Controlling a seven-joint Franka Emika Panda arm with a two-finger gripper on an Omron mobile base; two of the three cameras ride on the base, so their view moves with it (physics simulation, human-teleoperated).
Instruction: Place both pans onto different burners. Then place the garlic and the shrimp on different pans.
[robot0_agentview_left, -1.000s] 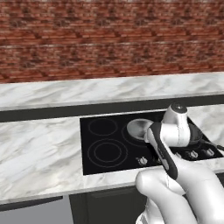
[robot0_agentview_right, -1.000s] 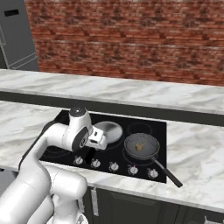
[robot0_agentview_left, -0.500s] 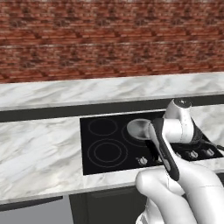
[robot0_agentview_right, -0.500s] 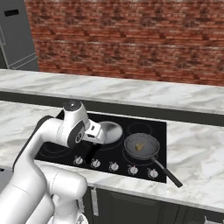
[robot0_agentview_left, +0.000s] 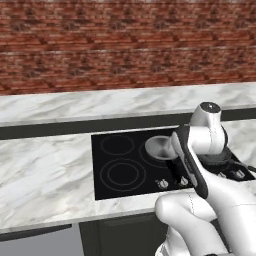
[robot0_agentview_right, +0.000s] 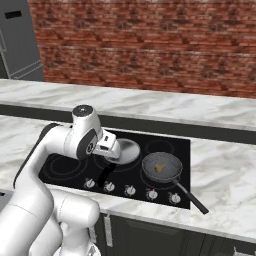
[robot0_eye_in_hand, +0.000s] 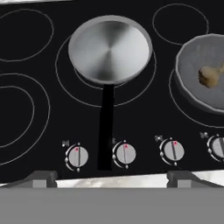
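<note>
Up and back a little has gone the arm since a moment ago, and the gripper (robot0_eye_in_hand: 112, 177) at the bottom of the hand view is wide open and holds nothing. Just past the knobs (robot0_eye_in_hand: 125, 154), the silver pan (robot0_eye_in_hand: 110, 49) sits on a middle burner (robot0_eye_in_hand: 106, 68), its black handle pointing straight down toward the knobs. At the right edge the grey pan (robot0_eye_in_hand: 202, 78) holds the garlic (robot0_eye_in_hand: 210, 75).

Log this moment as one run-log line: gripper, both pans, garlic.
gripper: open, above cooktop front edge, holding nothing | silver pan: on burner, nothing in it | grey pan: on another burner, garlic inside
</note>
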